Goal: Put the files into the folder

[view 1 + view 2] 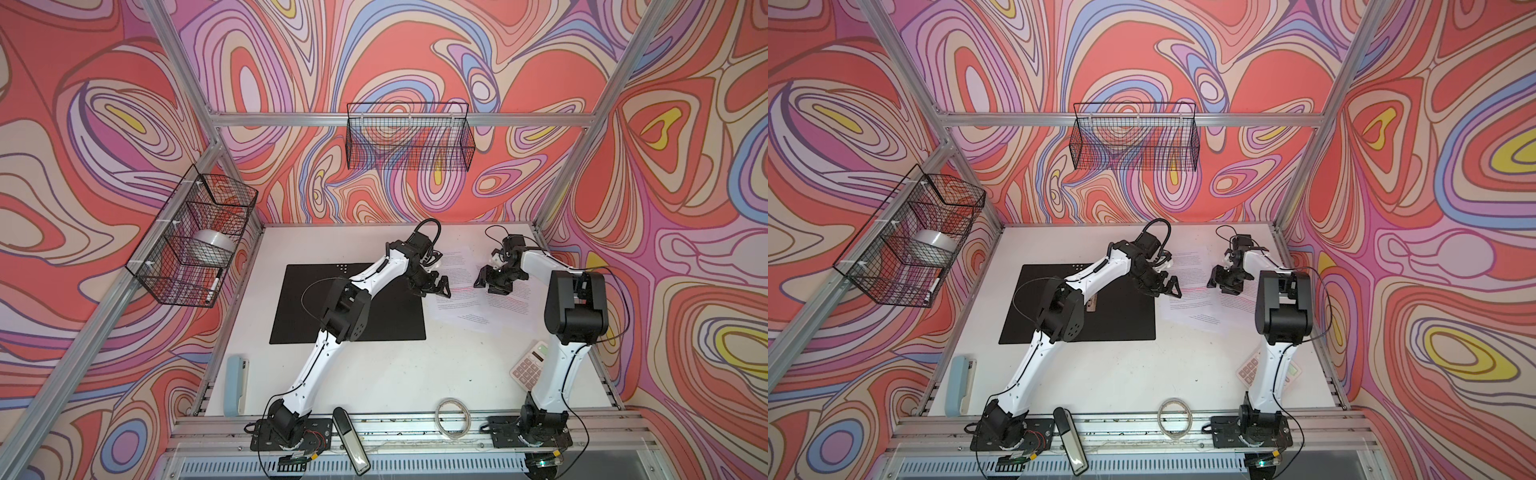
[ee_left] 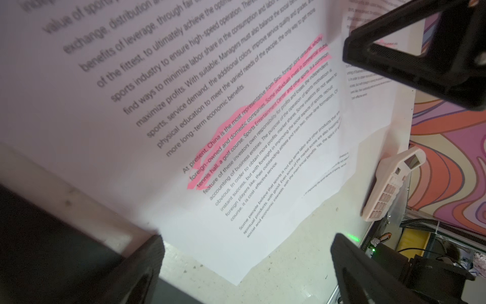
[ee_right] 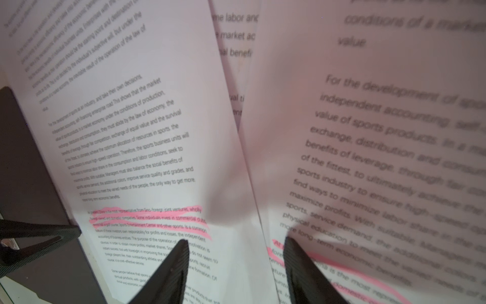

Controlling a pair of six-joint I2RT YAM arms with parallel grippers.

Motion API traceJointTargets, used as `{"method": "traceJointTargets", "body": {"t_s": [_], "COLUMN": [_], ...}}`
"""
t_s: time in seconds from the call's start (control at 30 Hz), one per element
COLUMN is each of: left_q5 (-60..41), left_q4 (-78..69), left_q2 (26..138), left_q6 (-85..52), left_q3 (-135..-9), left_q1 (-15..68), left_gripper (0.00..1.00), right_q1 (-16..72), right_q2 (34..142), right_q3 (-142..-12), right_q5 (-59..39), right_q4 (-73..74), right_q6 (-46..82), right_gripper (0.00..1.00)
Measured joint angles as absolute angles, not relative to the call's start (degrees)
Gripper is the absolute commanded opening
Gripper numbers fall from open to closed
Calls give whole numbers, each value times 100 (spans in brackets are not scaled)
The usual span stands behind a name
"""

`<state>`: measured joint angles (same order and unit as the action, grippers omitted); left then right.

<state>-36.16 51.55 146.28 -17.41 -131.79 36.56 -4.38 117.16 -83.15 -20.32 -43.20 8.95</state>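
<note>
You find the files (image 1: 465,309) fanned on the table just right of the open folder (image 1: 386,320), with their long edges running from far to near. The left gripper (image 1: 436,289), fully spread, hangs over their folder-side edge. The right gripper (image 1: 489,286), half spread and holding nothing, hangs over their middle. I judge the sheets must travel leftward.

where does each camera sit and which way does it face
Top views: high above the arms' bases, looking down on the table; both arms whole, folder, files.
Left wrist: behind the open left gripper, low over the files, facing the calculator.
Right wrist: behind the open right gripper, close over the files.
Shared: both wrist views show the pink highlight.
</note>
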Motion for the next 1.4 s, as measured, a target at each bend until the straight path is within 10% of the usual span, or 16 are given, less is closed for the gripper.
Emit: {"method": "traceJointTargets", "body": {"t_s": [0.7, 1.4], "left_q5": [-4254, -4340], "left_q4": [5133, 5207], "left_q2": [15021, 14866], "left_q6": [-1874, -1872], "left_q3": [-13705, -13703], "left_q1": [3656, 3612], "left_gripper": [100, 100], "right_q1": [-443, -443], "right_q2": [11799, 11491], "right_q3": [-8368, -8357], "right_q5": [-3181, -3321], "right_q4": [-4569, -4558], "right_q6": [816, 897], "right_gripper": [57, 4]}}
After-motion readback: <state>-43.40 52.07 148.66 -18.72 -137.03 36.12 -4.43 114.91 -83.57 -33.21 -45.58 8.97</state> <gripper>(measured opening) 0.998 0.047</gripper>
